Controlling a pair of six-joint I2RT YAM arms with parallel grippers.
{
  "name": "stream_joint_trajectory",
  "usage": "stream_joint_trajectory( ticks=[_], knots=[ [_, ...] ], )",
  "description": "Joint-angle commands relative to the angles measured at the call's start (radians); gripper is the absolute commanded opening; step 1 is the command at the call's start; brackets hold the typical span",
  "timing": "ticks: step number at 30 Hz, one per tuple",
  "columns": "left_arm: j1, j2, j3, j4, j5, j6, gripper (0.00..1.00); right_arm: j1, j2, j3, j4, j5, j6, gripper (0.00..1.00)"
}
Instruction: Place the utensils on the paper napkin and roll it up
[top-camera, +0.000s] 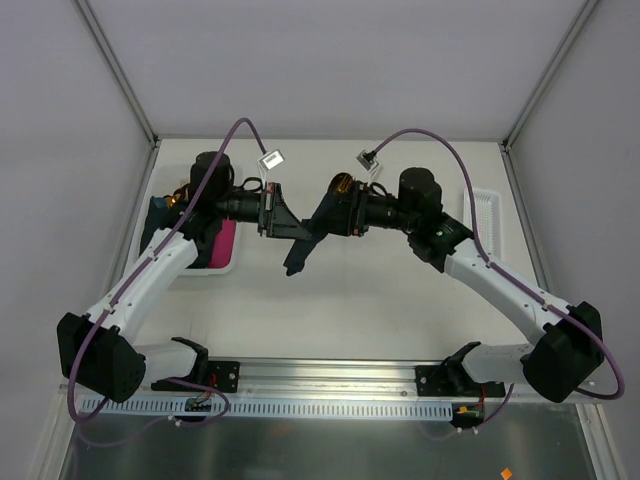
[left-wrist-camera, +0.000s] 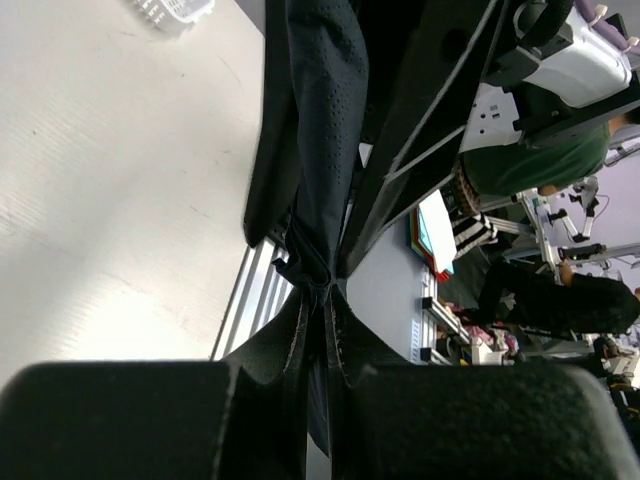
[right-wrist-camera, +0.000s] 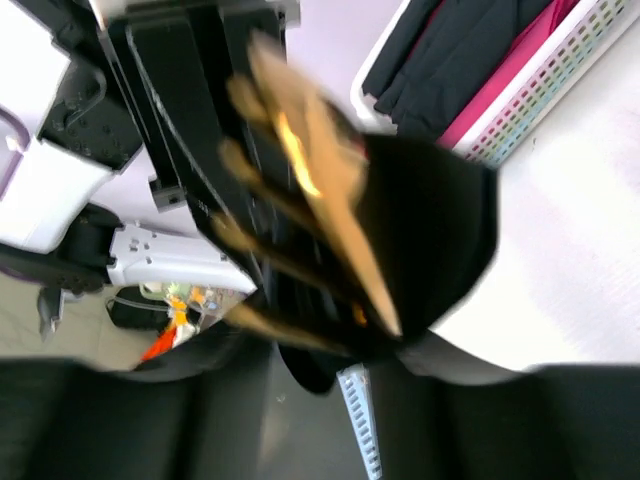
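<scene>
**Item: napkin bundle with gold utensils, held in mid-air between two arms**

- Arms: two, meeting above the middle of the bench (top-camera: 350, 320) in the top view.
- Paper napkin (left-wrist-camera: 325, 120): one, very dark and finely dotted. It hangs crumpled between the two claws at centre frame in the top view, clear of the bench.
- Left claw (left-wrist-camera: 325, 300): closed, pinching a gathered fold of the paper napkin between its pads.
- Right claw (top-camera: 324, 212): just right of the bundle and facing the left claw. Its own view is blurred, so I cannot tell whether it is open or gripping.
- Utensils (right-wrist-camera: 290, 150): gold-coloured pieces standing out of the dark fold at upper centre of the right wrist view. Several prongs and one long blade shape can be seen, but blur prevents a firm count.
- White bin (top-camera: 200, 272): one, at the left of the bench, partly covered by the left arm. It holds one pink napkin (top-camera: 226, 243) and some dark folded items.
- White basket (top-camera: 487, 215): one, at the right edge of the bench, partly behind the right arm.
- Cables (top-camera: 240, 130): two, purple, one looping over each arm.
- Hidden: the lower ends of the utensils lie inside the paper napkin.
</scene>
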Motion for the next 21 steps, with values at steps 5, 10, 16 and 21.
stream_joint_trajectory(
  ticks=[5,10,16,21],
  knots=[
    [0.083,-0.057,-0.049,-0.034,0.045,0.011,0.00,-0.014,-0.019,0.063,0.048,0.076,-0.027,0.64],
    [0.211,-0.082,-0.095,-0.035,0.059,-0.018,0.00,-0.026,-0.013,0.069,0.022,0.095,-0.033,0.70],
    [0.569,-0.096,-0.168,-0.054,0.108,-0.028,0.00,-0.049,-0.022,0.008,0.014,0.096,-0.027,0.72],
    [0.769,-0.010,-0.127,-0.234,0.053,0.197,0.00,-0.067,-0.045,-0.040,0.014,0.084,-0.029,0.72]
  ],
)
